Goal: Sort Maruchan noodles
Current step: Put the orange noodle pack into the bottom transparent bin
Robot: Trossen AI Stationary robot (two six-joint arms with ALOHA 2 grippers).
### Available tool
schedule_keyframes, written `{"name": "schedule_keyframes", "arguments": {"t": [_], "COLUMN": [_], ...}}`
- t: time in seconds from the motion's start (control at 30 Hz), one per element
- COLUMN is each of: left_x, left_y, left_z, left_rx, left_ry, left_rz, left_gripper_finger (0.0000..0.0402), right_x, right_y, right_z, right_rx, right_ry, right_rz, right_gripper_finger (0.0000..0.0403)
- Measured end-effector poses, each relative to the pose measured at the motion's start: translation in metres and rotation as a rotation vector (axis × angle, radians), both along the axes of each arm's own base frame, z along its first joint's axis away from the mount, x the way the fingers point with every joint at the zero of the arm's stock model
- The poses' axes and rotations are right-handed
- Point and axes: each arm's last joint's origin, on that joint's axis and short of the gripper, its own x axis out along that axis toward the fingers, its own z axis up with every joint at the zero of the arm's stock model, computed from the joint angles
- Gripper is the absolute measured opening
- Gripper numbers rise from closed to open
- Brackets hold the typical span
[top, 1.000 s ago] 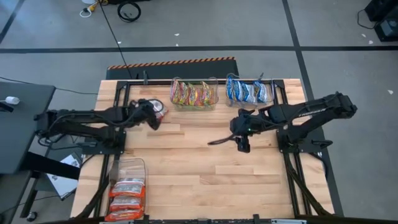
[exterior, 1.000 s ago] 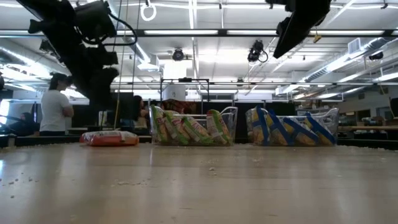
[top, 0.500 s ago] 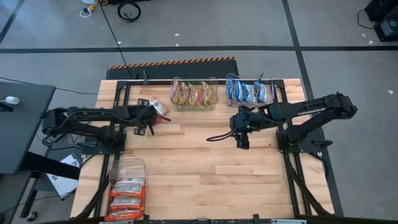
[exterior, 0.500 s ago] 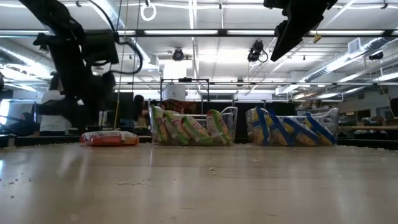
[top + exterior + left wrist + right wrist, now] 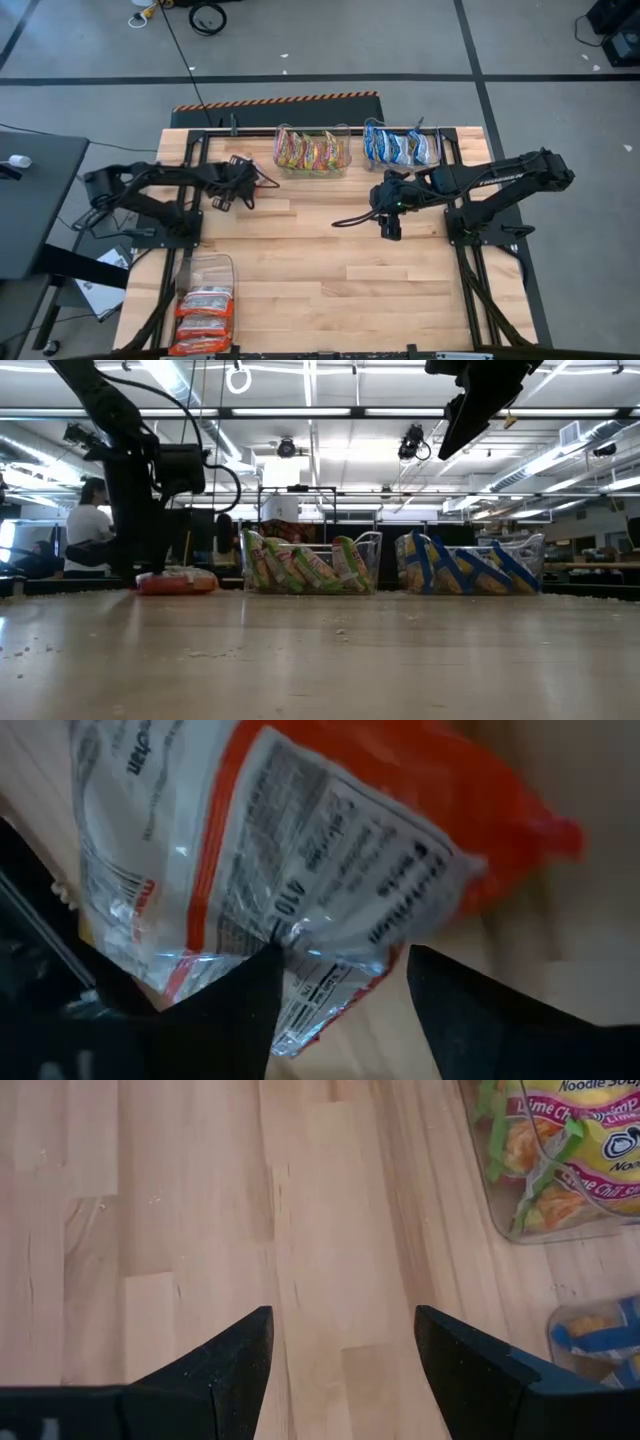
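Note:
A red-orange and white noodle packet lies flat on the table near its far left, left of the tubs. My left gripper is open and down at table height over the packet's end, one finger on either side of a corner. My right gripper is open and empty, hovering above bare wood right of centre. Yellow-green packets fill one clear tub, blue-and-white ones another, and red-orange ones a third. My left gripper comes at the packet from above, with one fingertip over the packet's clear crimped end and the other beside that edge. Whether either finger touches the packet, I cannot tell. The packet lies flat on the table.
The yellow-green and blue tubs stand side by side at the far edge, close to the right of the left gripper. The red-orange tub sits at the near left corner. Bare wood spreads across the table's middle. People stand in the room behind.
My left gripper has come down from well above the table to table height at the red-orange packet, its arm folding higher behind it. The packet has stayed where it lay.

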Motion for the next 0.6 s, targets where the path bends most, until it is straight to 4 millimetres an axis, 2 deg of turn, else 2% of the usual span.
{"name": "schedule_keyframes", "arguments": {"t": [0.13, 0.23, 0.33, 0.43, 0.6], "left_x": [0.0, 0.002, 0.006, 0.015, 0.03], "left_y": [0.005, 0.006, 0.005, 0.008, 0.003], "left_z": [-0.005, -0.003, 0.009, 0.031, 0.088], "left_rx": [0.008, 0.029, -0.004, -0.065, -0.25], "left_ry": [0.016, -0.003, -0.028, -0.058, -0.113], "left_rz": [0.03, 0.038, 0.096, 0.182, 0.339], "left_gripper_finger": [0.0165, 0.0094, 0.0021, 0.0011, 0.0006], "right_x": [-0.001, -0.007, -0.017, -0.026, -0.035], "right_y": [0.0, -0.001, -0.002, -0.005, -0.011], "right_z": [0.001, 0.007, 0.017, 0.026, 0.035], "right_rx": [0.001, 0.005, 0.007, -0.003, -0.022], "right_ry": [-0.002, -0.029, -0.076, -0.121, -0.166], "right_rz": [0.001, 0.001, -0.001, -0.011, -0.036], "right_gripper_finger": [0.0249, 0.0249, 0.0249, 0.0249, 0.0249]}}
